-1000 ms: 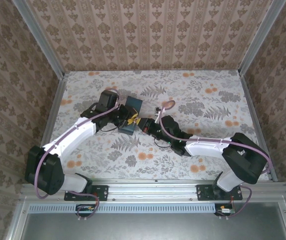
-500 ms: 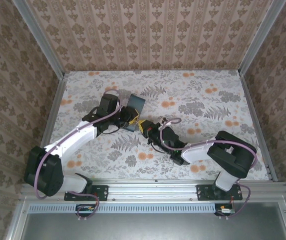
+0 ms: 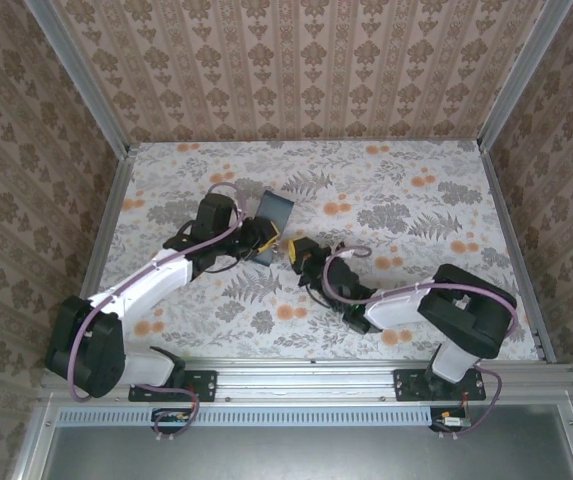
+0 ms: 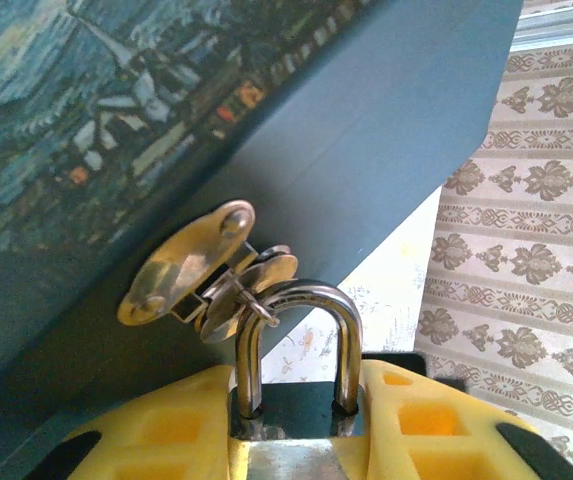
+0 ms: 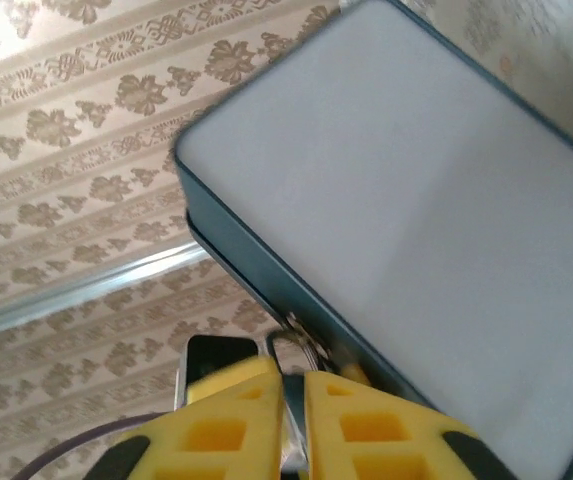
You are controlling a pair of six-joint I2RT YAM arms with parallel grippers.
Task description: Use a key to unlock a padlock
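The small silvery padlock sits between the yellow fingers of my left gripper, which is shut on its body. Its shackle is down in the body and passes through the brass hasp of the dark blue box. The box stands tilted up on one edge. My right gripper is just right of the left gripper. In the right wrist view, the right gripper is slightly open and empty, its tips close under the box's grey underside.
The floral tabletop lies open to the right of and behind the box. Patterned walls with metal corner rails close in the table on three sides. A purple cable loops over the right arm.
The box still stands on edge, held by the padlock in the left gripper. The right arm has folded in, and its gripper sits slightly right of where it was.
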